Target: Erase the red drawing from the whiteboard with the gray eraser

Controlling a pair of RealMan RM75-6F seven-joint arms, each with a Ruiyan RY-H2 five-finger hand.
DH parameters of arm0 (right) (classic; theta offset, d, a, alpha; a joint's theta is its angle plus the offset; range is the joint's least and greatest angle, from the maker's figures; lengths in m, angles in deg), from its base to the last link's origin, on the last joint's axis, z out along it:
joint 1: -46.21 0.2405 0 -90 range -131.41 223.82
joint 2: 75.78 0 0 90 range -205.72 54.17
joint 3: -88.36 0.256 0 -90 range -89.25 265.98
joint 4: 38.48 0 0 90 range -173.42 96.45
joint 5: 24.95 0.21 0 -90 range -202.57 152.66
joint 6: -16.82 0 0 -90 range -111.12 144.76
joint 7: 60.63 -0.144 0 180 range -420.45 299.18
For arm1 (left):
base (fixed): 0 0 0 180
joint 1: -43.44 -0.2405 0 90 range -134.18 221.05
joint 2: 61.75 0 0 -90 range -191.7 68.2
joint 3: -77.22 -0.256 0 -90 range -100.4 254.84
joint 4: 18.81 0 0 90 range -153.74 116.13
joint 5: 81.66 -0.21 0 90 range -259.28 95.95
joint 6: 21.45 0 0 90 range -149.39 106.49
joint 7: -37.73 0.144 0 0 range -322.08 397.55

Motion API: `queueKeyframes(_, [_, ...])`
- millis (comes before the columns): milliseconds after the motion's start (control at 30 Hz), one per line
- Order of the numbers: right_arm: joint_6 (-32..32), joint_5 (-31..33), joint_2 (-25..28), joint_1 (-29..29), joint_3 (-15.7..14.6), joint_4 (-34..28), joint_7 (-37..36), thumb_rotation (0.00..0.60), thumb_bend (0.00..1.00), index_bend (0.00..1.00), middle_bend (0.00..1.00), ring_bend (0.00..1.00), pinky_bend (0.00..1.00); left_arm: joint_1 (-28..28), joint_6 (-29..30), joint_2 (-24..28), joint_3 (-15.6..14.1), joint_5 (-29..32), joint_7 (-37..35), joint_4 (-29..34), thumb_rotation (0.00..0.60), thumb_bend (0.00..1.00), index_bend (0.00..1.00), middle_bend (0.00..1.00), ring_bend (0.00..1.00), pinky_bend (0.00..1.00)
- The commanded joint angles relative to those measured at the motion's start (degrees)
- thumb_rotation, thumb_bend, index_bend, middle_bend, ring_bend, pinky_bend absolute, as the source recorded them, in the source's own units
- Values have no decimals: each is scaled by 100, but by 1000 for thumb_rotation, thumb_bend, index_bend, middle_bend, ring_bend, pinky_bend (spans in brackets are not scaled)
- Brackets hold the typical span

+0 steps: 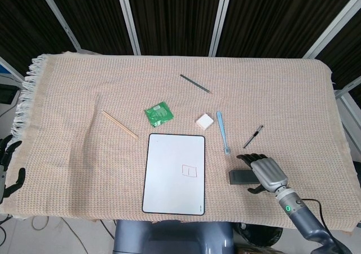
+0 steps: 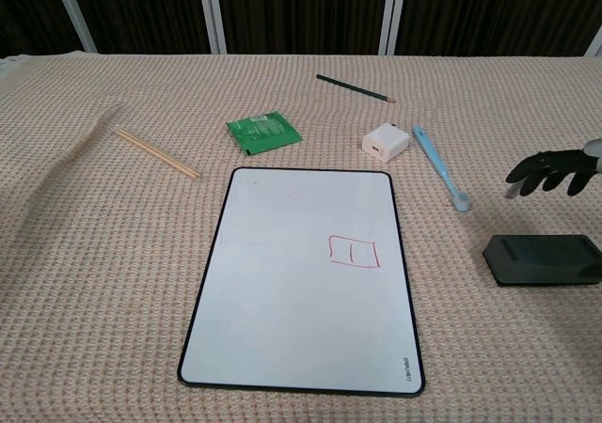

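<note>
The right hand (image 1: 264, 174) is hovering over the right end of the flat dark-gray rectangular eraser (image 1: 242, 176), fingers spread and curving down, holding nothing. From the chest camera the fingertips (image 2: 541, 171) are showing above the eraser (image 2: 544, 259) and on its far side, with clear air between them, so I am judging no contact yet.

The eraser is lying on the knitted beige cloth covering the counter (image 1: 73, 96), just off the right edge of the white rectangular whiteboard with the black rim (image 1: 166, 192). Its long axis is running left to right, across the line of the forearm, so the hand is needing to drop straight down and close across the narrow width. The small red box drawing (image 2: 354, 252) is sitting toward the board's right side, near the eraser, a short sweep to the left once the grip is made.

The left hand (image 1: 7, 169) is waiting at the far left edge of the counter, well apart from everything, fingers apart and holding nothing. The right is plainly the nearer hand for this job.

As for writing, there is small gray lettering at the board's lower right corner (image 2: 408, 369), too small for me to read. The green foil packet (image 1: 159, 114) is carrying print I cannot make out either.
</note>
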Motion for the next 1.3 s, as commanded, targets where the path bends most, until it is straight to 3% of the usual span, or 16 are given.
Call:
queueKeyframes(33, [61, 49, -105, 5, -13, 82, 63, 600, 206, 229, 269, 251, 295, 0, -3, -2, -2, 1, 7, 2, 600, 464, 140, 10, 0, 0])
queueKeyframes(500, [-24, 200, -560, 130, -108, 554, 164, 600, 276, 313, 343, 325, 356, 3, -31, -11, 16, 75, 60, 15, 600, 465, 140, 10, 0, 0])
queueKeyframes(1067, [-107, 352, -720, 264, -179, 633, 324, 600, 360, 386, 412, 391, 409, 1, -12, -13, 31, 80, 73, 21, 600, 465, 140, 10, 0, 0])
queueKeyframes(1300, [-115, 416, -705, 321, -155, 551, 324, 600, 458, 432, 454, 436, 477, -1, -6, -16, 34, 82, 83, 19, 600, 465, 141, 10, 0, 0])
